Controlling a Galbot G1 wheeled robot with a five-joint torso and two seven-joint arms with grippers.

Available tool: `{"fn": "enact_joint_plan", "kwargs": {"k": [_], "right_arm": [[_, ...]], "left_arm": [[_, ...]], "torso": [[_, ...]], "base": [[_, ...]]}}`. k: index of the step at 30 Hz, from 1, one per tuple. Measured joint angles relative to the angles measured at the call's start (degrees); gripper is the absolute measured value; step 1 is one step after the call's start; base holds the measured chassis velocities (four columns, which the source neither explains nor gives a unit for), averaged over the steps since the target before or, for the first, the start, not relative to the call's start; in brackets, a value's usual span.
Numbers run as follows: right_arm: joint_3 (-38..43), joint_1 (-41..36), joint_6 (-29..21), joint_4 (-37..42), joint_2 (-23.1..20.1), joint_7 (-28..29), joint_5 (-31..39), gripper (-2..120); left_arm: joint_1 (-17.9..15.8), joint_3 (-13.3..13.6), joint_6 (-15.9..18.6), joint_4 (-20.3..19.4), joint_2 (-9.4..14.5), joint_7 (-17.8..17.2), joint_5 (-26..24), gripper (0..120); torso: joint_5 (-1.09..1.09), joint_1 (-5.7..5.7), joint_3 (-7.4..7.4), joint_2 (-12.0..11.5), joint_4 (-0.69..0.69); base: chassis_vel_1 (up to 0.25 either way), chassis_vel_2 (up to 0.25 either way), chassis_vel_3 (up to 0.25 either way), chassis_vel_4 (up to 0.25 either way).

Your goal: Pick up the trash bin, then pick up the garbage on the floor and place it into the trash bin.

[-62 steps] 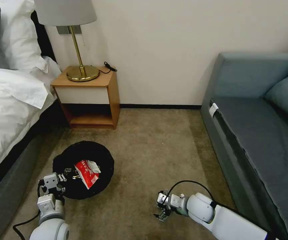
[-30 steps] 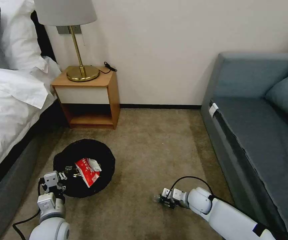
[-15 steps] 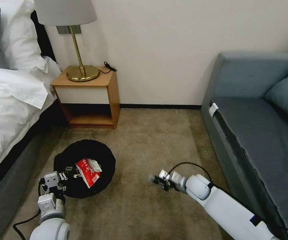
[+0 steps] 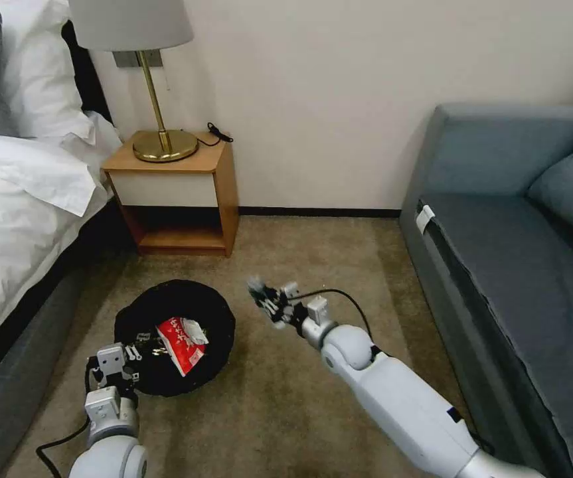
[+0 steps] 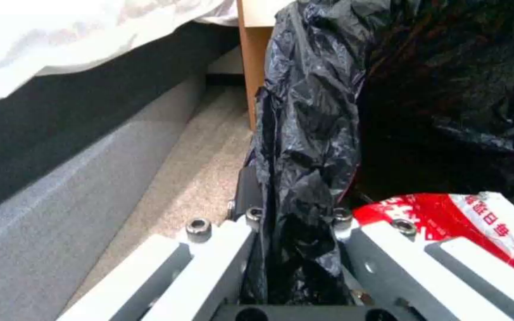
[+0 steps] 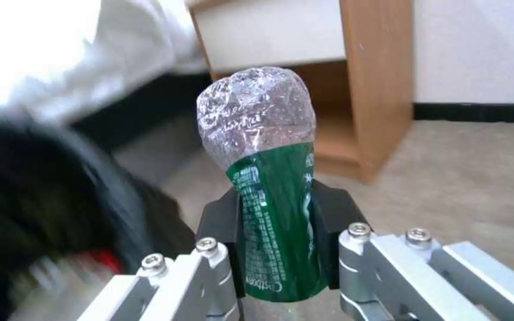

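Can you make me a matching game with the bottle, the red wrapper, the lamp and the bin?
Things:
1. bottle
2. red wrapper
3. lamp
4. trash bin

Places:
A. on the nightstand
B. rim pinched by the left gripper
C. clamped in the right gripper
D. lying inside the bin

Pairs: 1-C, 2-D, 3-A, 4-B

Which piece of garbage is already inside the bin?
The red-and-white wrapper lies inside the trash bin; the bottle is clamped in the right gripper, beside it.
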Motion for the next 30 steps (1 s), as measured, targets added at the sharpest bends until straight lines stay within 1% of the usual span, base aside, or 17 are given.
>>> {"fn": "enact_joint_plan", "kwargs": {"k": [2, 4, 7, 13, 17, 19, 22, 24, 25, 28, 29, 30], "right_arm": [[-0.21, -0.09, 2.28, 0.17, 1.82, 0.82, 3.20, 25], [-0.29, -0.15, 2.78, 0.30, 2.15, 0.88, 4.21, 25], [-0.90, -0.31, 4.20, 2.03, 3.20, 0.72, 9.53, 25], [-1.71, -0.79, 4.45, 4.98, 3.56, 0.03, 12.49, 25], [-2.07, -2.07, 3.79, 8.36, 3.82, -0.48, 14.89, 25], [-2.43, -2.43, 3.41, 9.07, 3.78, -0.87, 14.80, 25], [-3.64, -3.30, 2.98, 9.29, 3.64, -1.49, 12.61, 25], [-5.74, -4.88, 3.04, 8.21, 3.39, -2.34, 8.38, 25], [-5.74, -4.88, 3.04, 8.21, 3.39, -2.34, 8.38, 25], [-7.45, -6.19, 3.63, 6.83, 3.46, -2.48, 2.78, 25], [-7.45, -6.19, 3.63, 6.83, 3.46, -2.48, 2.78, 25], [-8.24, -6.72, 3.79, 6.44, 3.54, -2.30, 0.38, 26]], "left_arm": [[0.04, 0.21, -0.14, 0.01, -0.29, -0.01, 0.40, 1], [0.02, 0.23, -0.17, 0.04, -0.35, -0.02, 0.46, 1], [-0.09, 0.28, -0.21, 0.19, -0.58, -0.07, 0.64, 1], [-0.16, 0.32, -0.27, 0.46, -0.74, -0.09, 0.78, 1], [-0.19, 0.54, -0.57, 0.96, -0.96, -0.13, 1.04, 1], [-0.24, 0.68, -0.59, 1.01, -1.04, -0.11, 1.10, 1], [-0.42, 0.82, -0.58, 0.95, -1.07, -0.12, 1.19, 1], [-0.47, 0.91, -0.44, 0.47, -1.07, -0.13, 1.19, 1], [-0.47, 0.91, -0.44, 0.47, -1.07, -0.13, 1.19, 1], [-0.25, 1.02, -0.43, 0.07, -1.07, -0.13, 1.17, 1], [-0.25, 1.02, -0.43, 0.07, -1.07, -0.13, 1.17, 1], [-0.12, 1.04, -0.43, -0.11, -1.08, -0.13, 1.14, 1]], "torso": [[0.00, 0.00, 0.00, 0.00, 0.01], [0.01, 0.00, 0.00, 0.00, 0.00], [0.00, 0.00, 0.00, 0.00, 0.00], [0.02, 0.00, 0.00, 0.00, -0.01], [0.03, 0.00, 0.00, 0.00, 0.00], [0.01, 0.00, 0.00, 0.00, 0.00], [0.02, 0.00, 0.00, 0.00, -0.01], [0.02, 0.00, 0.00, 0.00, -0.01], [0.02, 0.00, 0.00, 0.00, -0.01], [0.02, 0.00, 0.00, 0.00, -0.01], [0.02, 0.00, 0.00, 0.00, -0.01], [0.02, 0.00, 0.00, 0.00, -0.01]], "base": [[0.000, 0.000, 0.000, 0.000], [0.000, 0.000, 0.000, 0.000], [0.000, 0.000, 0.000, 0.000], [0.000, 0.000, 0.000, 0.000], [0.000, 0.000, 0.000, 0.000], [0.000, 0.000, 0.000, 0.000], [0.000, 0.000, 0.000, 0.000], [0.000, 0.000, 0.000, 0.000], [0.000, 0.000, 0.000, 0.000], [0.000, 0.000, 0.000, 0.000], [0.000, 0.000, 0.000, 0.000], [0.000, 0.000, 0.000, 0.000]]}}
